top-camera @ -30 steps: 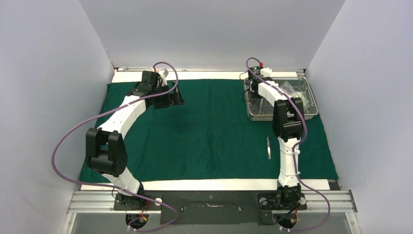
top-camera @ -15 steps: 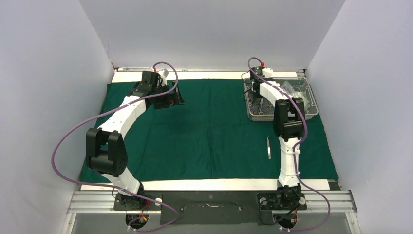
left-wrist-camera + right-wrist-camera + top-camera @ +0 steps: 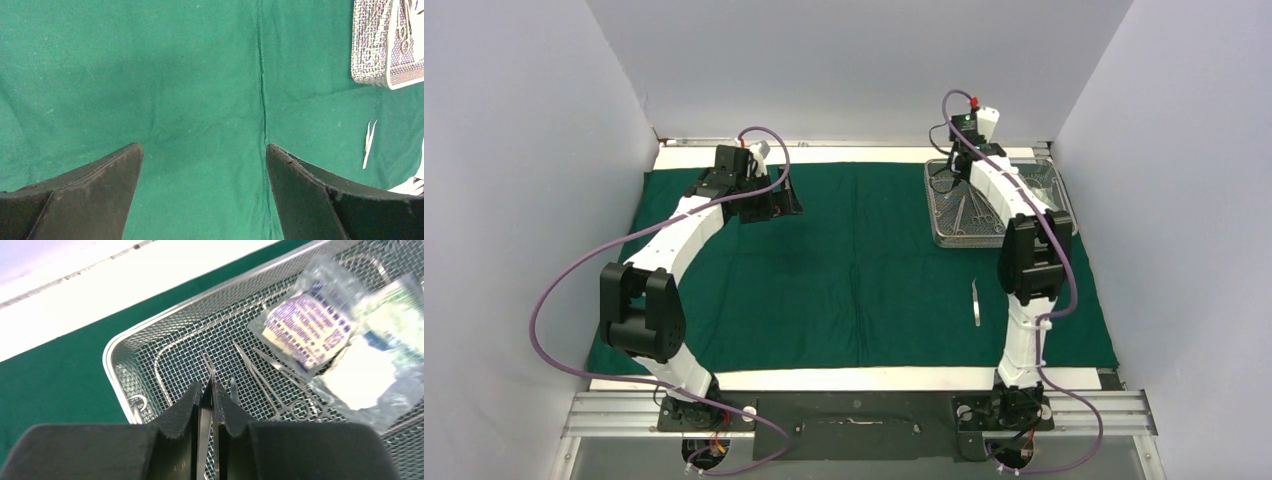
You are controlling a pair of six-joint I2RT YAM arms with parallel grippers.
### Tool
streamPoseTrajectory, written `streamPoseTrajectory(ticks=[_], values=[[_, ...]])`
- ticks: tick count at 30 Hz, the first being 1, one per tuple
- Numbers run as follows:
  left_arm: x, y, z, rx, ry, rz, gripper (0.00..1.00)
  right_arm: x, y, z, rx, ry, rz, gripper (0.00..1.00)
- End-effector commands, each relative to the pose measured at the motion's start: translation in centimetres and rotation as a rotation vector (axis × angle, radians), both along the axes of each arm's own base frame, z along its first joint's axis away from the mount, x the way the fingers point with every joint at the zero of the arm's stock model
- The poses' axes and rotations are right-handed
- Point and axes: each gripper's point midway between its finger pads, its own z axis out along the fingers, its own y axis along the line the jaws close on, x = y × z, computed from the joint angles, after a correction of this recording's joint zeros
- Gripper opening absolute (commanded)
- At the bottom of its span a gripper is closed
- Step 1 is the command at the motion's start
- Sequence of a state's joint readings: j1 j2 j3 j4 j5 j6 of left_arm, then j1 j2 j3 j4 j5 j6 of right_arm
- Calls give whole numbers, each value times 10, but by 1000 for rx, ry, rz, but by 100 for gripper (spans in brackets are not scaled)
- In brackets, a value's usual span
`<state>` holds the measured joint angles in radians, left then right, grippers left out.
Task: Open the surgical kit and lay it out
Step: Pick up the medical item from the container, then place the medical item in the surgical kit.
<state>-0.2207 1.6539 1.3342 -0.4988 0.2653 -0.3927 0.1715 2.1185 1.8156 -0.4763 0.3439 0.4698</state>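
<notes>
The dark green drape (image 3: 854,270) lies spread flat over the table. On its far right stands the wire-mesh tray (image 3: 929,205). Above the tray's left end, my right gripper (image 3: 957,172) is shut on thin steel tweezers (image 3: 206,415), whose tip points down at the mesh. In the tray (image 3: 115,347) lie ring-handled forceps (image 3: 280,385) and clear gauze packets (image 3: 310,327). A second pair of tweezers (image 3: 975,302) rests on the drape in front of the tray. My left gripper (image 3: 774,205) hovers wide open over the drape's far left (image 3: 175,75), with nothing between its fingers.
White table edges (image 3: 854,155) border the drape at the back and front. Grey walls close in both sides and the rear. A crease (image 3: 262,90) runs down the drape's middle. The tray (image 3: 372,50) and loose tweezers (image 3: 369,142) show at the right of the left wrist view.
My right gripper has closed on tweezers in the tray and risen, with its wrist swinging toward the back wall. The left arm has not moved.
</notes>
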Motion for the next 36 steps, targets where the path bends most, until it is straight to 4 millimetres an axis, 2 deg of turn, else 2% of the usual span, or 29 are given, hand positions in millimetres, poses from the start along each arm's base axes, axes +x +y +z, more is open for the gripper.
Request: streamPoseTrajectory(ticks=[1,6,11,15,21,27,30,36], values=[[7,1,32,-1,-84,-10,91,-14,-8,77,-46,-108,71,5],[5,-1,32,-12,-73,-16,91,-50,1,88,-55,-59,265,5],[3,-2,28,-16,-66,-19,91,-104,6,83,-50,41,357,5],[4,-3,27,-20,-62,-15,91,-147,20,75,15,103,378,5],[3,-6,24,-40,-54,-19,90,-206,36,53,26,217,421,5],[3,-8,25,-43,-53,-19,90,-252,45,-1,56,380,379,5],[1,-9,25,-43,-55,-21,90,-262,37,-23,5,440,354,5],[0,-8,26,-31,-57,-22,90,-250,29,-39,-98,454,382,5]])
